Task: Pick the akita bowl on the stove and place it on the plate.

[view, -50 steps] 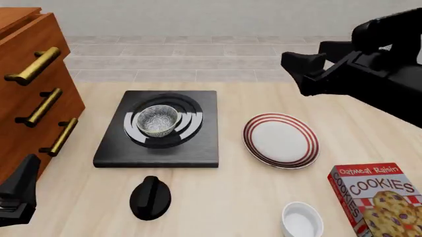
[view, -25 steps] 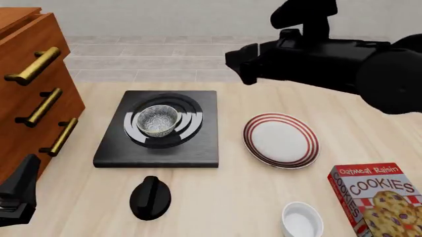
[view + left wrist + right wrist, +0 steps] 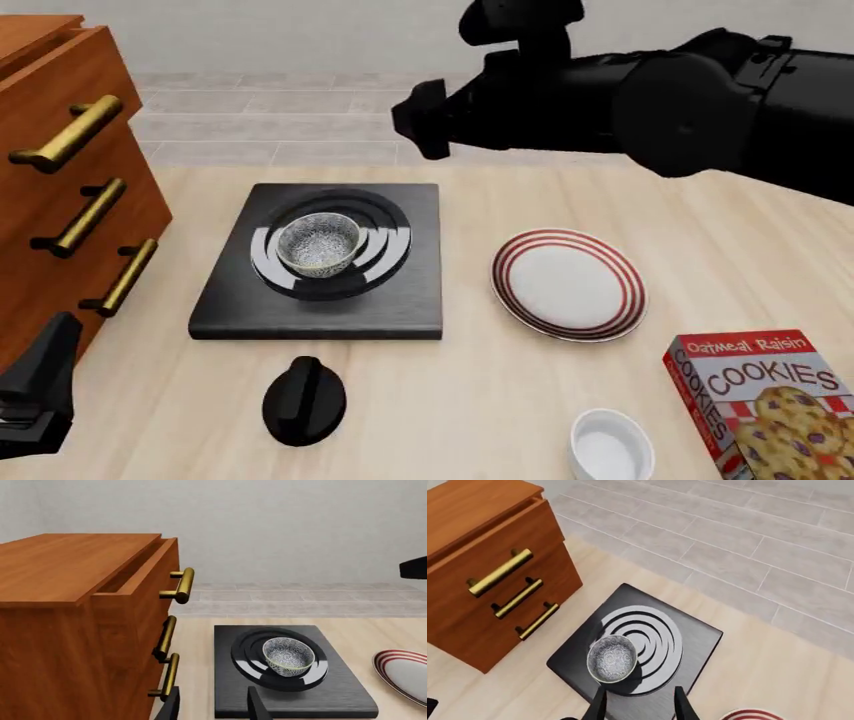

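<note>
Speckled bowl [image 3: 318, 243] upright on the stove [image 3: 320, 262] rings, untouched, right arm [image 3: 641, 95] stretched high above the stove's far edge, its fingers [image 3: 684, 707] parted and empty, striped plate [image 3: 569, 284] just right on the desk [image 3: 467, 400], left fingers [image 3: 257, 707] open, low near the drawers [image 3: 74, 190].

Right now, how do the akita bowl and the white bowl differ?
The akita bowl is speckled grey inside; the white bowl is plain white. The akita bowl sits on the stove; the white bowl stands on the table beside the cookies box. Both stand upright.

Right arm [image 3: 667, 95] bulky, matte black, rounded; markings seemingly none.
</note>
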Tool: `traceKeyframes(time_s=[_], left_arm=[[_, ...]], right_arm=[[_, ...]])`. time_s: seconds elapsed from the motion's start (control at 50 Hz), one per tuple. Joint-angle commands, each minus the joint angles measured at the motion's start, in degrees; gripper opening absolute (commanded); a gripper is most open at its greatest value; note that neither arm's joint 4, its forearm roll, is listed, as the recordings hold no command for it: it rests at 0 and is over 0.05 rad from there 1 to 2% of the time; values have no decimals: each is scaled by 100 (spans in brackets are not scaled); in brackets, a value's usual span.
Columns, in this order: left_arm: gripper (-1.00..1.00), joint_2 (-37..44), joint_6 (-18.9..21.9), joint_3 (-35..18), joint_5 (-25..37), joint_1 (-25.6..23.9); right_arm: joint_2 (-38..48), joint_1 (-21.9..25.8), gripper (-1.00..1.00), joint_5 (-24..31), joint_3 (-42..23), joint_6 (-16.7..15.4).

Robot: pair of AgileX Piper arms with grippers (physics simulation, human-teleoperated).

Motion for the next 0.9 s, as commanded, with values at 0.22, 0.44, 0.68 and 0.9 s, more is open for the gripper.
traceKeyframes(time_s=[0.22,0.44,0.68,0.9], left_arm=[[100,0,0,0,0,0],[100,0,0,0,0,0],[100,0,0,0,0,0],[100,0,0,0,0,0]], right_arm=[[1011,-11,100,550,-1015,75],[1417,-9,100,570,-1285,162],[1814,-20,100,584,-1673,222],[2227,-44,100,694,-2093,236]])
